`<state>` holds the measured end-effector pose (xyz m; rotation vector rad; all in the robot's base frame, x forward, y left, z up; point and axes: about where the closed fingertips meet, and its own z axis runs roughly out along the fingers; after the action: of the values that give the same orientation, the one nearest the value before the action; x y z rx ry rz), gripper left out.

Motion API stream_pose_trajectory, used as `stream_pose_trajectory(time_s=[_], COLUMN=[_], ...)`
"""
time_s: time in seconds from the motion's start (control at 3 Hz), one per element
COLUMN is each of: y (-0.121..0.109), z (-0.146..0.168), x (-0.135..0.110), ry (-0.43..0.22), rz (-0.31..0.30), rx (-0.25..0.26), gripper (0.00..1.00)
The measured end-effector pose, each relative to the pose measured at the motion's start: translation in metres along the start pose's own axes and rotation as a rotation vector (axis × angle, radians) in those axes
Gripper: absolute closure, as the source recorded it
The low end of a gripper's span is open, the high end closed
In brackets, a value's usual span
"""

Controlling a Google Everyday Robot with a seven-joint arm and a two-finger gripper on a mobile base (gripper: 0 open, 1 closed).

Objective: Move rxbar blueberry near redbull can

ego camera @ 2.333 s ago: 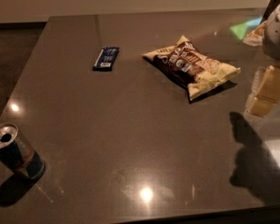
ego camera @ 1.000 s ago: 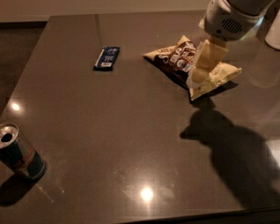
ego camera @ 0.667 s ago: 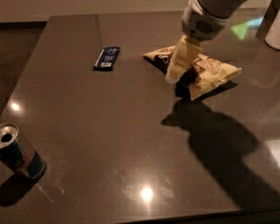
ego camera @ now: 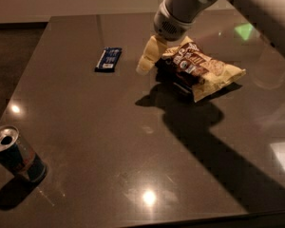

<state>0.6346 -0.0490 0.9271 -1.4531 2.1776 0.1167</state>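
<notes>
Bar: small flat dark-blue rxbar blueberry wrapper [ego camera: 108,59], lying far-left on the dark glossy table [ego camera: 133,146].
Can: blue-and-silver redbull can [ego camera: 15,155], upright at the near-left corner, well apart from the bar.
Gripper: cream gripper [ego camera: 147,57], between the bar and the cream-and-brown chip bag [ego camera: 202,70]; spread open.

The gripper [ego camera: 147,60] has travelled left from the table's [ego camera: 133,146] right edge and across the chip bag [ego camera: 204,72]. It now hangs just off the bag's left corner, between bag and bar [ego camera: 108,59]. Its shadow [ego camera: 190,113] has shifted left accordingly.
</notes>
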Motion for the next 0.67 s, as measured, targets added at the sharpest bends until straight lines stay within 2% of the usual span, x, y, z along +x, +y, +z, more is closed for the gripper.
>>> stream_pose_trajectory(time_s=[0.33, 0.67], y=[-0.009, -0.017], z=[0.031, 0.064], x=[-0.022, -0.039], ry=[-0.015, 0.008], rz=[0.045, 0.110], rx=[-0.002, 0.006], gripper=[0.00, 0.00])
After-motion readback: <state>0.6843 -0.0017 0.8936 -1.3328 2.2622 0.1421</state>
